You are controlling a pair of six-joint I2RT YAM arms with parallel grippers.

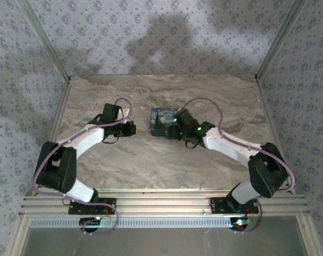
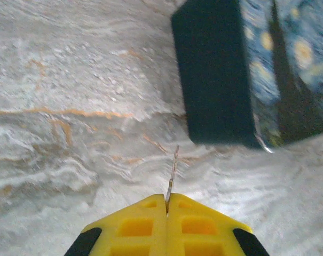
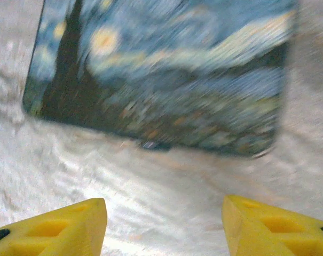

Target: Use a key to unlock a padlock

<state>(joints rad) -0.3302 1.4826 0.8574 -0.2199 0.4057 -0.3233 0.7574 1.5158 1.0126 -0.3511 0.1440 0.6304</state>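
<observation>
Box [image 1: 162, 121]: flat on marble table [image 1: 150, 165], near centre, printed face up. Padlock keyhole and shackle not discernible.

Left gripper [image 1: 130, 128]:
- Top view: to the left of box, near it, bare table between.
- Left wrist view: left gripper [image 2: 167, 205] with yellow fingertips [image 2: 134, 226] pressed together, clamped on key [image 2: 173, 170].
- Key seen edge-on as a thin pale metal sliver projecting forward from the seam between the fingertips. Head hidden between the pads.
- Key tip aimed toward the lower corner of the dark side of box [image 2: 220, 74], apart from it, with a strip of table in the gap.

Right gripper [image 1: 176, 124]:
- Top view: at the right end of box, overlapping its edge.
- Right wrist view: right gripper [image 3: 164, 224] spread wide, 2 yellow fingers [image 3: 70, 224] well apart, nothing held, bare table between them.
- Box [image 3: 161, 80] just ahead of the fingers, swirling blue-and-yellow face toward the camera, motion-blurred. No contact between fingers and box visible in this view.
</observation>
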